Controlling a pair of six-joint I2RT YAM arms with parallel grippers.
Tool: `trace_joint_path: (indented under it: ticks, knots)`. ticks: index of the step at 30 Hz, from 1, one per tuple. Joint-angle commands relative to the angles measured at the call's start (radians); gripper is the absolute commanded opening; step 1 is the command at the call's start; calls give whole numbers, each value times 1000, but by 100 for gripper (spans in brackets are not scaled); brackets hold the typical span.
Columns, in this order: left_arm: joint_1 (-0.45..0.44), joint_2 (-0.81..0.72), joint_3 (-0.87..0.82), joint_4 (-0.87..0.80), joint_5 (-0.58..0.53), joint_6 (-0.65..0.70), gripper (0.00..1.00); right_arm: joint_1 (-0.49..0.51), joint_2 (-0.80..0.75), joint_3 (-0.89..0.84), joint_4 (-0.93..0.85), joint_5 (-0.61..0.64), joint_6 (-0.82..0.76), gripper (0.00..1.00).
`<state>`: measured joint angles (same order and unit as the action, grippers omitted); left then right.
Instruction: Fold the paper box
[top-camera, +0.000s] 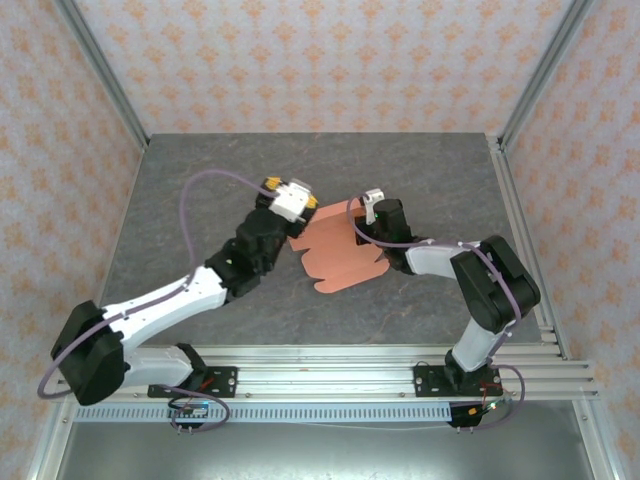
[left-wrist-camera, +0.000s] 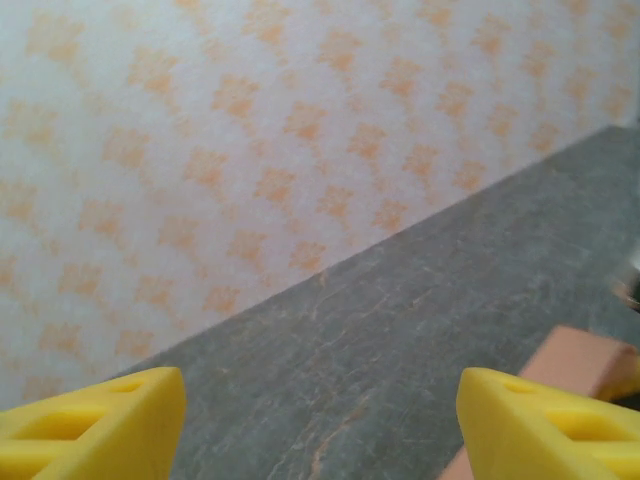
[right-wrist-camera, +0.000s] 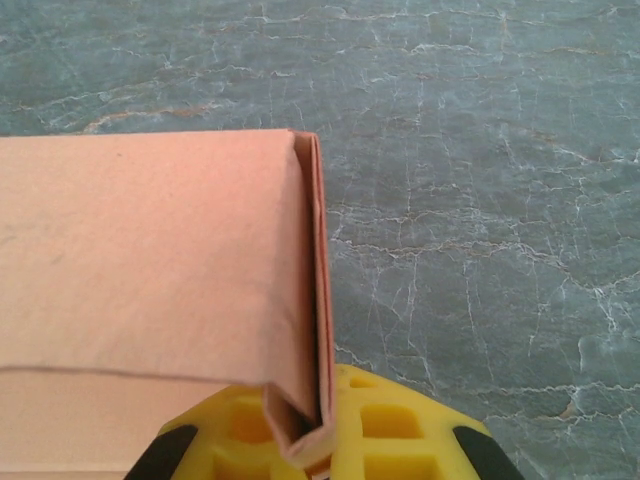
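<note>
1. Pinching a doubled flap edge at bottom centre of the right-wrist view, the right gripper (right-wrist-camera: 320, 435) is clamped tight on the paper box (top-camera: 335, 255), which lies mid-frame on the table (top-camera: 200, 180) in the overhead view.
2. The left gripper (left-wrist-camera: 320, 400) hangs wide open with nothing in it, just beside the sheet's upper-left edge.
3. Thin, light card: probably springy at the creases, apt to slide, easily crumpled mid-panel.
4. The best hold looks like the flap edges, close to a score line.

Premises: enclosed robot test cell, laboratory type. Evidence: grey marbled stone-look surface (top-camera: 400, 170) boxed in by white wall panels printed with orange motifs (top-camera: 300, 60). Silver aluminium frame posts (top-camera: 105, 70) stand at its far corners. Slotted aluminium rails (top-camera: 330, 365) along its near edge carry bolted black arm bases (top-camera: 455, 380).
</note>
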<state>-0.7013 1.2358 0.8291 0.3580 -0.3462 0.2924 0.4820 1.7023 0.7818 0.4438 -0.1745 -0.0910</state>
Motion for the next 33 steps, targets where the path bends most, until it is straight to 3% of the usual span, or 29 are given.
trace_joint_path:
  ticks: [1,8,11,24,33]
  knots:
    - [87,8,31,-248,86,-288,75,4,-25,31,-23,36,0,4]
    - [159,120,141,-517,130,-336,81,4,-24,43,-56,52,20,4]
    - [173,144,145,-527,188,-349,84,3,-23,44,-60,54,19,4]
    - [181,285,189,-557,188,-334,88,4,-3,58,-59,32,36,4]
    - [180,342,190,-449,161,-376,88,16,-3,60,-72,34,26,4]
